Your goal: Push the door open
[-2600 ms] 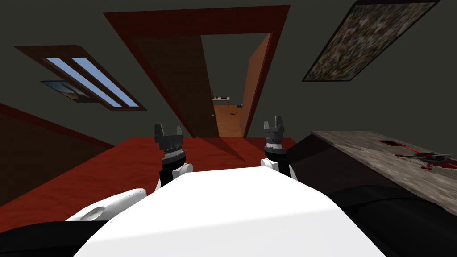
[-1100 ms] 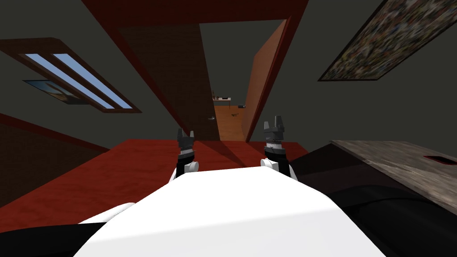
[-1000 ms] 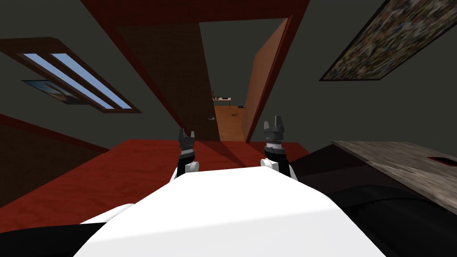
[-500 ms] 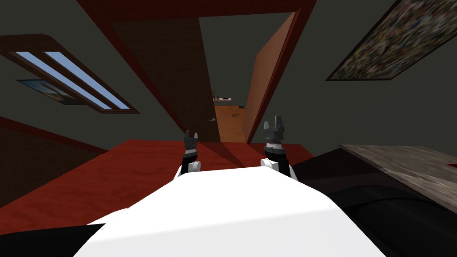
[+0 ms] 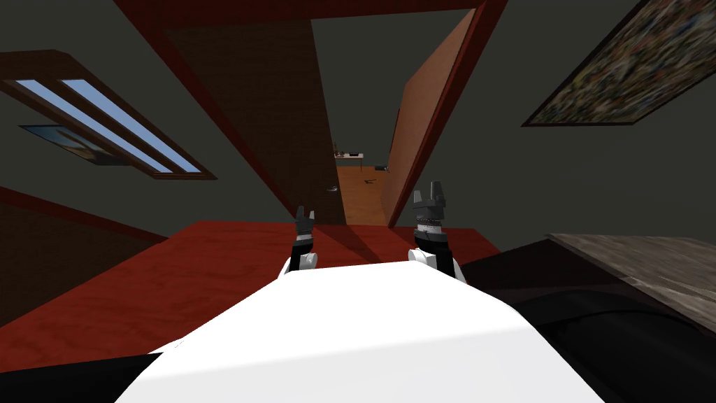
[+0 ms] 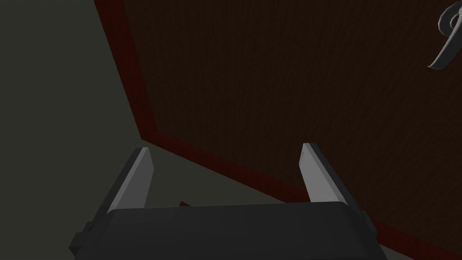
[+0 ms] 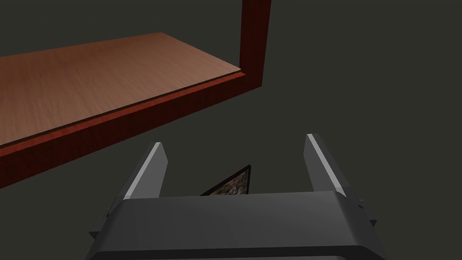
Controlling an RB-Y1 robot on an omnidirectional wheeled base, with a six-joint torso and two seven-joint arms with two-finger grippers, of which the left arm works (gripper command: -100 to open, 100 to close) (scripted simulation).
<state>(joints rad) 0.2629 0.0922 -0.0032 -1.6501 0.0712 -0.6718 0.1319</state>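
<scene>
The dark brown door (image 5: 269, 98) stands ahead and to the left in its red frame (image 5: 456, 84), its grey handle (image 6: 444, 40) near the edge beside a narrow gap that shows a lit orange floor (image 5: 360, 203) beyond. The left gripper (image 6: 228, 153) points at the door's face near a corner of the frame, fingers wide apart and holding nothing; I cannot tell whether they touch it. The right gripper (image 7: 234, 142) is raised just right of the opening, fingers also wide and empty

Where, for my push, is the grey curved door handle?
In the head view, the grey curved handle sits at the dark brown door's free edge, ahead of the left gripper.
</scene>
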